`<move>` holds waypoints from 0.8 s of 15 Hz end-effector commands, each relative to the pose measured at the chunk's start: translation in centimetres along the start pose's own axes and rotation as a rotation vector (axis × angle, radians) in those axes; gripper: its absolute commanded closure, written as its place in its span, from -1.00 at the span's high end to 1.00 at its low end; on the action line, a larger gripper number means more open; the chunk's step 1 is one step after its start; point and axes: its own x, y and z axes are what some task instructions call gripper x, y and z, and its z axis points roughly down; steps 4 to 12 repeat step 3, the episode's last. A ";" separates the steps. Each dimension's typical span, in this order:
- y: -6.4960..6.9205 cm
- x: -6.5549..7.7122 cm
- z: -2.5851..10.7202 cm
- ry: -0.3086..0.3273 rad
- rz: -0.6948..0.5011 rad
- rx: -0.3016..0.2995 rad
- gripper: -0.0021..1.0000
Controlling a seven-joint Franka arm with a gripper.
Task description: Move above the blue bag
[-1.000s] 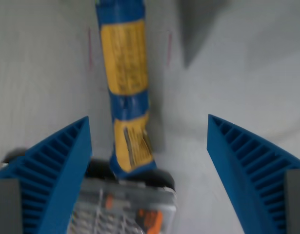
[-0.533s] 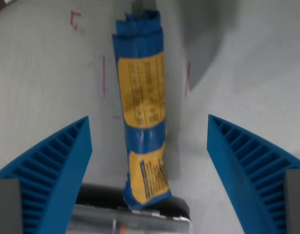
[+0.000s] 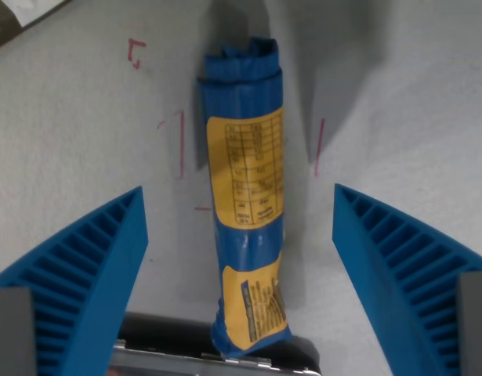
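Pincer spread wide, holding nothing; its 2 blue fingers frame the blue bag, which lies lengthwise on the grey desk, near end resting on a dark case at the bottom edge. Judgement: centre over the bag's yellow label, keep height, no descent. Count: 1 bag, 1 case, several red pen marks.

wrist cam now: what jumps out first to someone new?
The blue bag with yellow label panels, lying lengthwise down the middle of the view on the grey table. The open gripper frames it, one ribbed blue finger at each lower corner, neither touching the bag. Red pen marks flank the bag on the table, and a dark-edged case sits at the bottom edge under the bag's near end.
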 end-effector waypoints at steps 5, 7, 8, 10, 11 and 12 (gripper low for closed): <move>-0.4 0.9 0.2 -0.012 0.023 -0.116 1.00; -0.4 0.9 0.2 -0.012 0.023 -0.116 1.00; -0.4 0.9 0.2 -0.012 0.023 -0.116 1.00; -0.4 0.9 0.2 -0.012 0.023 -0.116 1.00; -0.4 0.9 0.2 -0.012 0.023 -0.116 1.00; -0.4 0.9 0.2 -0.012 0.023 -0.116 1.00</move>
